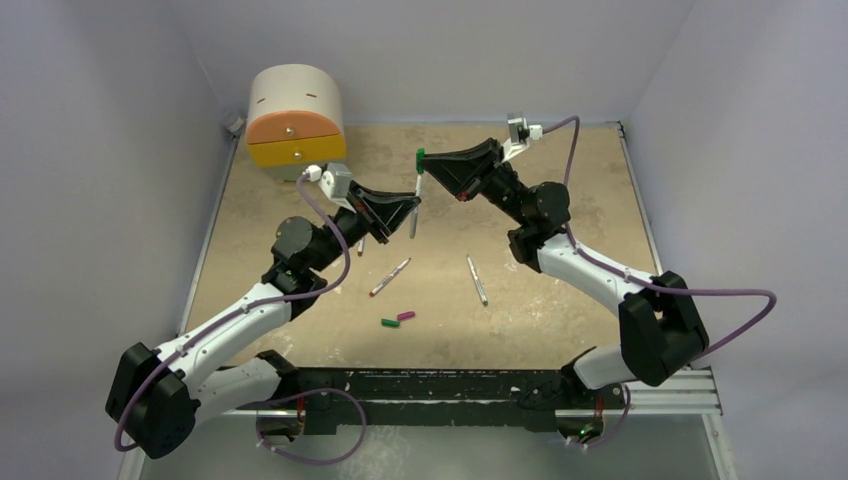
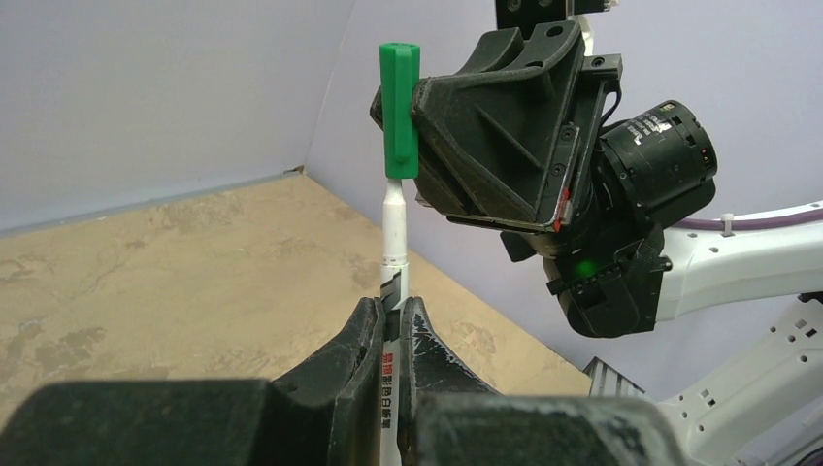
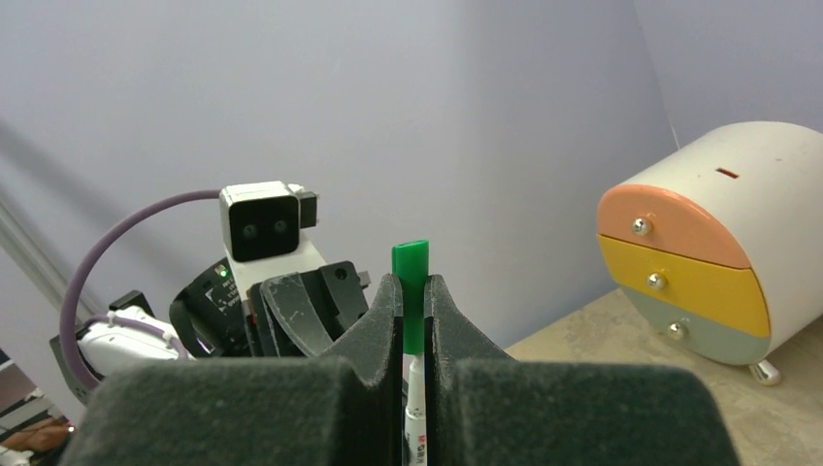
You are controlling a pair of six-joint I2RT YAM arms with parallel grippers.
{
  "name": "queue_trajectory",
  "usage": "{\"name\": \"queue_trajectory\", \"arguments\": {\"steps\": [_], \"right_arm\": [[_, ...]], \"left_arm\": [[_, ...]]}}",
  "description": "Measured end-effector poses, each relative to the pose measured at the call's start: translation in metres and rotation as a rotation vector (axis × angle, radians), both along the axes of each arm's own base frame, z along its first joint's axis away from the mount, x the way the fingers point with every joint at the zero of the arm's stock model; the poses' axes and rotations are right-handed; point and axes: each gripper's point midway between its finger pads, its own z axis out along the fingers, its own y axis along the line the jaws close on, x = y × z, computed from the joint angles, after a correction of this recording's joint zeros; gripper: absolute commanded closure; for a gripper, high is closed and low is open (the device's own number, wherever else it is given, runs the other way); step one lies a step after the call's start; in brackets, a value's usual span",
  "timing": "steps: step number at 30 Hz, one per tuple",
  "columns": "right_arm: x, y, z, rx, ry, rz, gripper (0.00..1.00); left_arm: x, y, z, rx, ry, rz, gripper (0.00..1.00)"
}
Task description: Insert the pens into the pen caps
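I hold the light, stiff pen (image 2: 393, 228) upright in mid-air, left gripper (image 2: 390, 316) clamped near its nib end, while my right gripper (image 3: 414, 289) pinches the small, likely slippery green cap (image 2: 400, 107), its mouth over the nib.

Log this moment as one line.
left gripper: shut on pen | right gripper: shut on green cap | pen tip: inside green cap, midair | phase: capping
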Motion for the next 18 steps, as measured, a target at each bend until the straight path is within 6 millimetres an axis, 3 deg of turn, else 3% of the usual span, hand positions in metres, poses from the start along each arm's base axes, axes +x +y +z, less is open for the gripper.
{"name": "queue_trajectory", "arguments": {"steps": [18], "right_arm": [[-0.0014,0.0031,-0.0021,0.019,0.000,0.010,1.00]], "left_arm": [[-0.0002,-0.0033,0.0002,0.005,0.010,0.000,1.00]]}}
